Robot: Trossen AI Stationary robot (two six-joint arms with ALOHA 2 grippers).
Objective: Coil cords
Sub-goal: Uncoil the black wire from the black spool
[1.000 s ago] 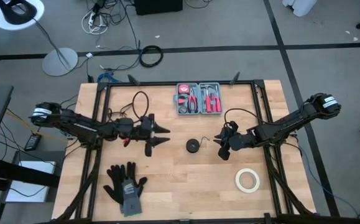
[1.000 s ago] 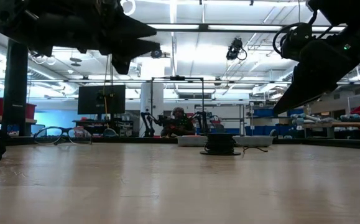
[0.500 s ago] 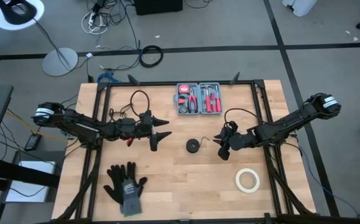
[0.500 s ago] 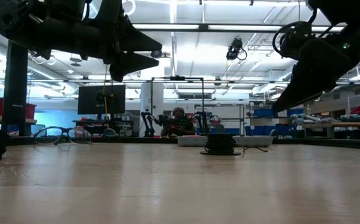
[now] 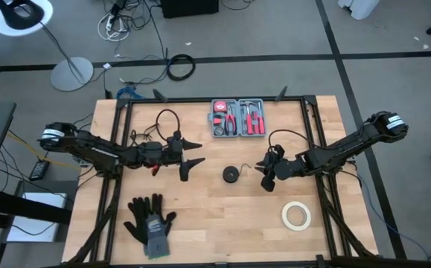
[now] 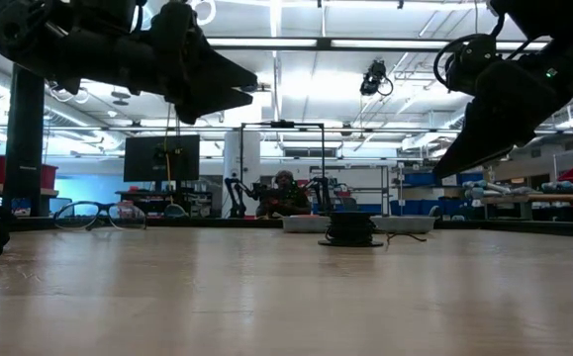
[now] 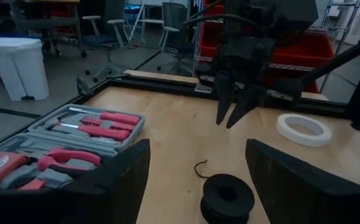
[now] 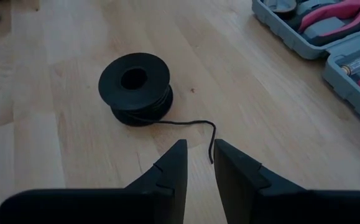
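— So, where's lying the cord spool?
— Sitting mid-table, short tail trailing. Left gripper hovering wide open; right gripper hovering beside it, fingers narrowly parted.

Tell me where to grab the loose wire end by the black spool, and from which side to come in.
Grip the free tail of the wire where it curls away from the black spool, probably from above with the right gripper, which hangs nearly closed just beside it. The tail lies flat on the table, clear of the spool, so narrow fingers can pinch it.
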